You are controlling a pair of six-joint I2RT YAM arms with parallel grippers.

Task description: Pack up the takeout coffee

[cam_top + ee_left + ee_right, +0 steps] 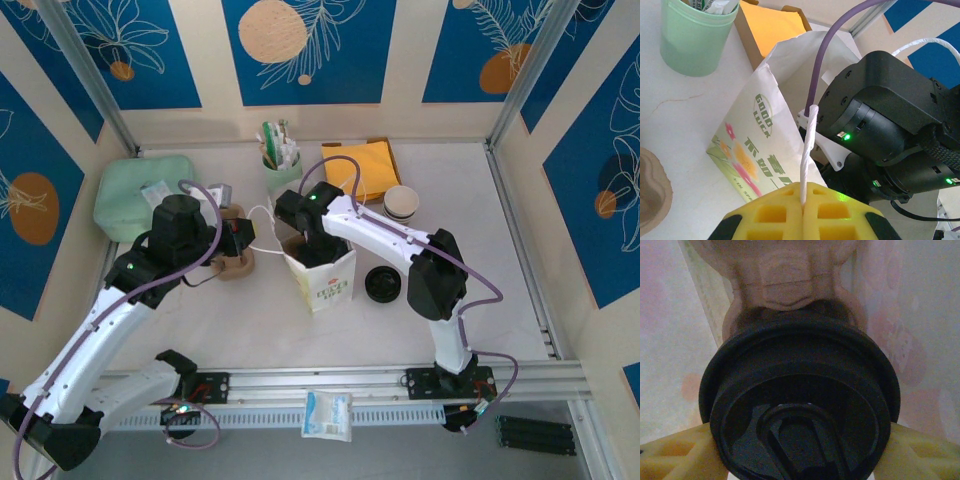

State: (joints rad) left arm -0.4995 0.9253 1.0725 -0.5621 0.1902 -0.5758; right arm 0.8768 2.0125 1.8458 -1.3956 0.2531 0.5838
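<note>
Right wrist is showing the right pincer [800, 452] opening at a black lid [800, 385]; left wrist, the left pincer [803, 195] clenching the bag handle [808, 142].

1 cup stack [401, 203], 1 bag [325, 280].

Lab rig: aluminium frame [531, 75], patterned panels [310, 50]

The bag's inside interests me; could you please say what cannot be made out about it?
- Top view: the right arm reaches into the bag and covers its mouth, hiding the contents.
- Left wrist view: the same arm blocks the opening.
- Right wrist view: the lid hides whatever sits under it, and the bottom edge cuts off whether the fingers touch it.
</note>
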